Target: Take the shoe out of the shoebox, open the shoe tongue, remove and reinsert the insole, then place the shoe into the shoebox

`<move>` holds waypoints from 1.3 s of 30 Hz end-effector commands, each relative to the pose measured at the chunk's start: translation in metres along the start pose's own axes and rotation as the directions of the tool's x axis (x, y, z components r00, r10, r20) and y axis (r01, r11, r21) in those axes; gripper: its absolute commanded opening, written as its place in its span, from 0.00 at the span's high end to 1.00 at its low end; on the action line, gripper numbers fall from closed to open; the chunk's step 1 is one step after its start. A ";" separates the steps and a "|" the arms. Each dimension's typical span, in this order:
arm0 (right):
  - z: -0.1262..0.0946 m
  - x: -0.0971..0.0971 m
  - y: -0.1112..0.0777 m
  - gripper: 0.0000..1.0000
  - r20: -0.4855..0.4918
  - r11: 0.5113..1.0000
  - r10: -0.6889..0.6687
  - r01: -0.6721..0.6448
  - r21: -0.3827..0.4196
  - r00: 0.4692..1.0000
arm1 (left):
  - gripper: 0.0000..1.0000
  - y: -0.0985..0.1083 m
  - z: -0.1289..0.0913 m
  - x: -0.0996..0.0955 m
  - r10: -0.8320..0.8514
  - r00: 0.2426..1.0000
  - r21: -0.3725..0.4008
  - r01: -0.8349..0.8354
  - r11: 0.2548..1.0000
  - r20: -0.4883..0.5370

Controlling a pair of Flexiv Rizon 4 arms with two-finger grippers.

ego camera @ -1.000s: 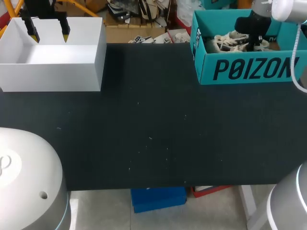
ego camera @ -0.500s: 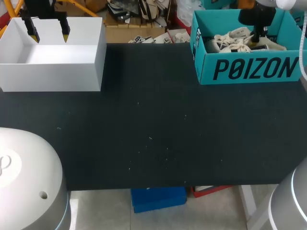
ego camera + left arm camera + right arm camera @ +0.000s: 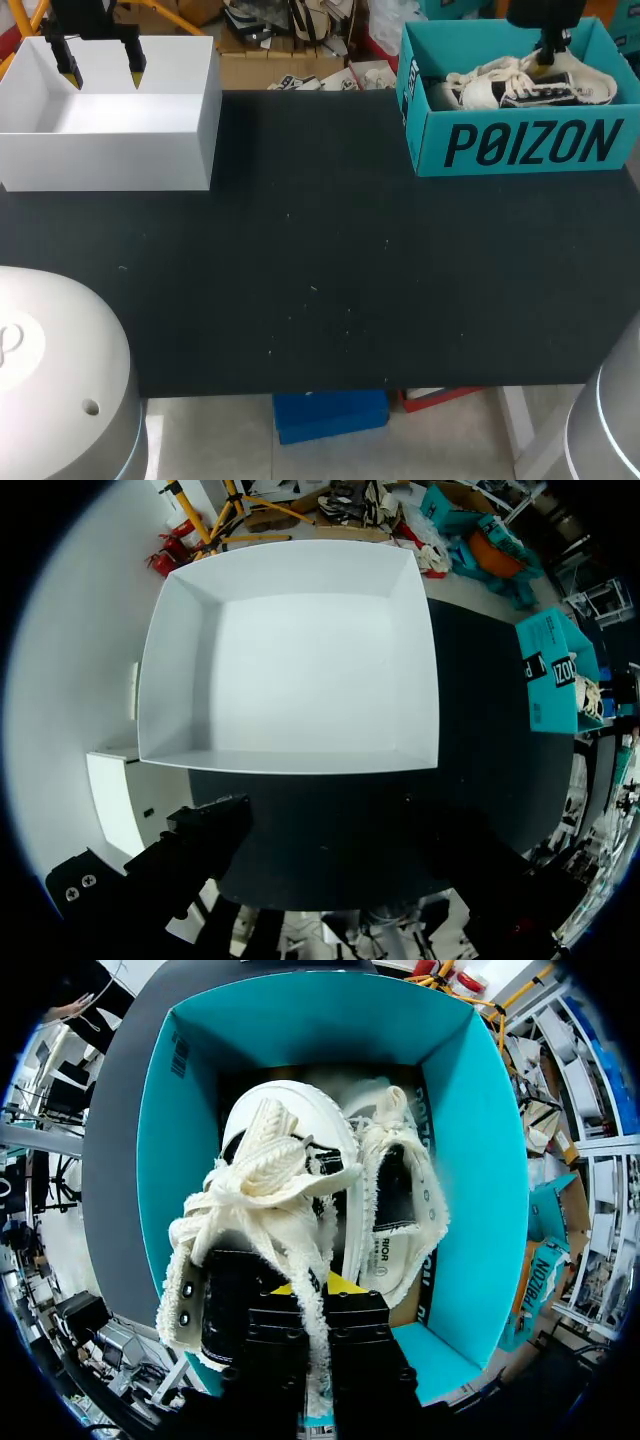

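My right gripper (image 3: 318, 1295) was clamped on the shoe (image 3: 265, 1170), its two fingers drawn close together with a strand of the cream laces (image 3: 262, 1195) and the tongue area pinched between them. Seen from the wrist, the shoe lay toe away from the gripper, inside the teal shoebox (image 3: 470, 1140), on the side of the shoebox nearer the middle of the tabletop (image 3: 330, 270). I could not tell whether its sole was resting on the shoebox floor. A second shoe (image 3: 400, 1200), cream with frayed edging, sat just beside it against the opposite shoebox wall, and the two were touching along their sides. From the head view the right gripper hung directly over the open top of the shoebox, which stood at the far right corner of the tabletop.

Well apart from the shoebox, across the dark tabletop, my left gripper (image 3: 103, 72) hovered with its yellow tips spread apart and nothing between them. It was above an open white box (image 3: 110, 160) at the far left corner, level with the shoebox
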State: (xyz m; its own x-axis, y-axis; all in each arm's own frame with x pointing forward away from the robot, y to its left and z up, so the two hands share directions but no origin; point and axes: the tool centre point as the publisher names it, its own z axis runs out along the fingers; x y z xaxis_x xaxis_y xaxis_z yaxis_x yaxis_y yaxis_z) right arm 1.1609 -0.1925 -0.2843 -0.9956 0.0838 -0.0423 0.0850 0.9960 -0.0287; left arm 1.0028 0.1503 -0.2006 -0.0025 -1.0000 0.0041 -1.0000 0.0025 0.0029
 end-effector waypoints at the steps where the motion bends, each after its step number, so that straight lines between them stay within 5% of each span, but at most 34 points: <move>1: -0.030 0.000 0.002 1.00 0.000 1.000 0.005 -0.005 -0.001 1.000 | 0.00 0.000 -0.001 0.000 -0.002 1.000 -0.002 0.002 1.000 0.003; 23: -0.104 0.043 0.049 1.00 -0.019 0.996 0.078 -0.077 0.047 0.997 | 0.00 0.000 -0.001 0.000 -0.002 1.000 -0.002 0.002 1.000 0.003; 28: -0.115 0.071 0.063 1.00 -0.021 0.995 0.090 -0.089 0.048 0.996 | 0.00 0.000 -0.001 0.000 -0.002 1.000 -0.002 0.002 1.000 0.003; 39: -0.133 0.165 0.089 1.00 0.025 0.997 0.069 -0.069 0.023 0.997 | 0.00 0.000 -0.001 0.000 -0.002 1.000 -0.002 0.002 1.000 0.003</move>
State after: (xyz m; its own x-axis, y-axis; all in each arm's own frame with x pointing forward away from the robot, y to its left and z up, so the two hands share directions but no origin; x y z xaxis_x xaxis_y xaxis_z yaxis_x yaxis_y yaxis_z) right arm 1.0524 -0.0933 -0.1665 -0.9862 0.1594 0.0438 0.1571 0.9862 -0.0523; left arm 1.0028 0.1504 -0.2005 -0.0024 -1.0000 0.0041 -1.0000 0.0024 0.0029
